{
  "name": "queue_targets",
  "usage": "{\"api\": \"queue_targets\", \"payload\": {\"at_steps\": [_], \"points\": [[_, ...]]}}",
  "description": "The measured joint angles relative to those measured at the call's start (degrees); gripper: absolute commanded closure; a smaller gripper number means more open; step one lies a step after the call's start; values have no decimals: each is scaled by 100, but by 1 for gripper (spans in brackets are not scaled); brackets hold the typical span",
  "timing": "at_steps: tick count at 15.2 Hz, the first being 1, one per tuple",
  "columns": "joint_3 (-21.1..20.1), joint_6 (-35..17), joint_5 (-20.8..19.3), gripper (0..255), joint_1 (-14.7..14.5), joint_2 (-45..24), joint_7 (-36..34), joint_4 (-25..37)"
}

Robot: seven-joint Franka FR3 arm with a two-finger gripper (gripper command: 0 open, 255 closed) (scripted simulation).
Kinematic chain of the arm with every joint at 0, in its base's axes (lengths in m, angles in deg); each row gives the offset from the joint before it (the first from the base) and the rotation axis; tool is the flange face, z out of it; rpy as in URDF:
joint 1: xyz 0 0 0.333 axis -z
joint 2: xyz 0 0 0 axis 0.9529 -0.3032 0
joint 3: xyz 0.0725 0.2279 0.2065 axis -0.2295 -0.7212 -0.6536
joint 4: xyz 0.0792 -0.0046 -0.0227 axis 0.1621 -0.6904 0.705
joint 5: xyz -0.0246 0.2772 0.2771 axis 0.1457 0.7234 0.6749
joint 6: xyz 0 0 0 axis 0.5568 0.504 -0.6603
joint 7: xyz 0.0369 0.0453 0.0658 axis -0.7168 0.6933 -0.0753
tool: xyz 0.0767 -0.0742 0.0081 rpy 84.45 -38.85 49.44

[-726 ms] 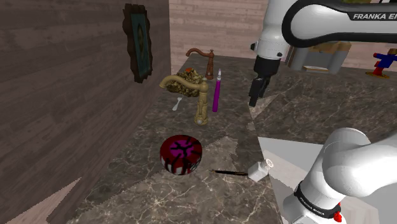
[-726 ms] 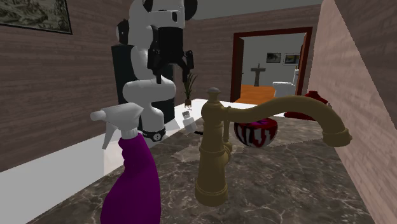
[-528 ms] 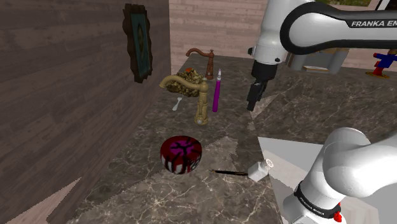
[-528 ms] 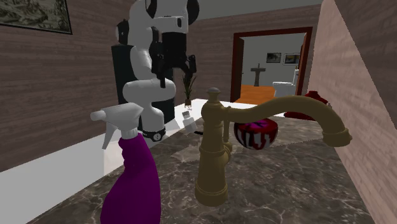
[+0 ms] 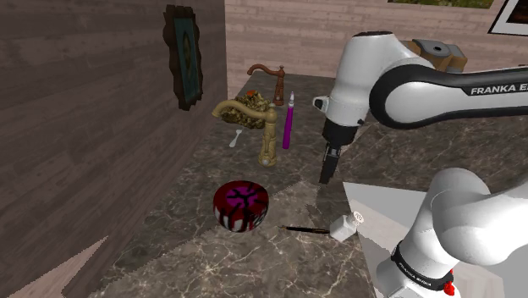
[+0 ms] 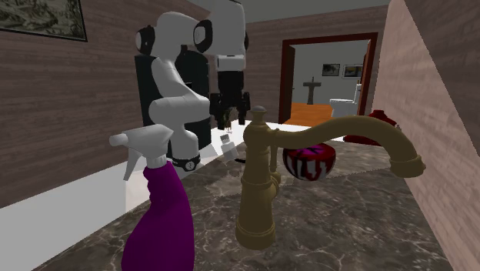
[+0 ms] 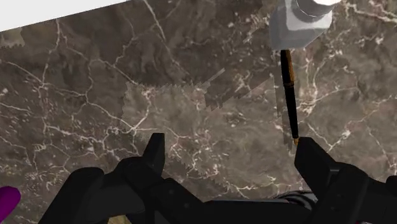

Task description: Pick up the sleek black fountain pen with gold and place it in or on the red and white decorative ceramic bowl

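Marble bench (image 5: pixel 195 254), shoulder view: black pen (image 5: pixel 306 229) is lying near the red-and-white bowl (image 5: pixel 241 205). Wrist view: fingers (image 7: pixel 154 153) are standing wide apart, pen beside one tip. Light, stiff, likely slippery; mid-barrel is looking the surest hold.

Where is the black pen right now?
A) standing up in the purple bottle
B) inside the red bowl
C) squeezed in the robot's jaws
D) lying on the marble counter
D: the pen lies flat on the dark marble counter, outside the red bowl, while the jaws stand open with nothing between them.
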Motion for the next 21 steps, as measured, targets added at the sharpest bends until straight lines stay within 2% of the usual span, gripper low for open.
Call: {"api": "queue_targets", "payload": {"at_steps": [10, 17, 21], "points": [[-783, -1889, 563, 0, -1145, -318, 238, -1318], [-901, -2710, 643, 0, -1188, -823, 260, -1619], [-912, -2811, 650, 0, -1186, -892, 259, -1648]]}}
